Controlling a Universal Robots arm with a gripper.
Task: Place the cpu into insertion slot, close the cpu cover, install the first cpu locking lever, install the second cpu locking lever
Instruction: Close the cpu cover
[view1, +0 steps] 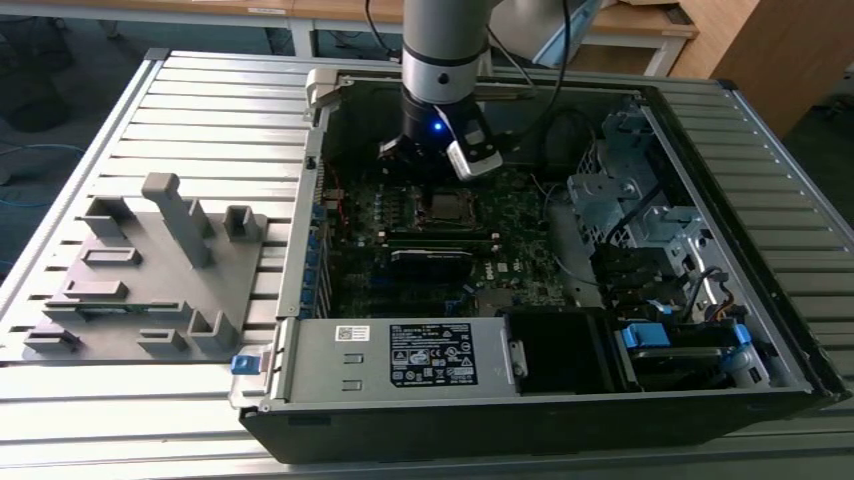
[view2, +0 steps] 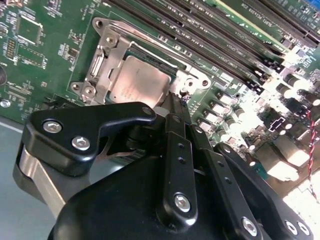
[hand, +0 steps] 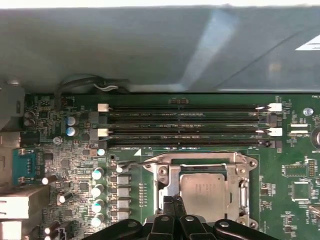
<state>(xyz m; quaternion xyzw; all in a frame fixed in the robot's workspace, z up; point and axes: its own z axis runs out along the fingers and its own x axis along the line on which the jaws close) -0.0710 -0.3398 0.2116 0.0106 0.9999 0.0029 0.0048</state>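
While the fingers (view2: 176, 131) are hanging clenched, nothing seen between, at the slot (view2: 150, 54) edge, the cpu (hand: 204, 192) is sitting inside, cover (hand: 200, 161) lying down over it. Risk: tips slipping, gouging the board (view2: 45, 30). Case (view1: 534, 425) is resting on slatted worktop (view1: 200, 110), grey fixture (view1: 134, 290) at the exterior view's left.

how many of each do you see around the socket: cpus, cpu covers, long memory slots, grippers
cpu: 1
cpu cover: 1
memory slots: 4
gripper: 1
total: 7
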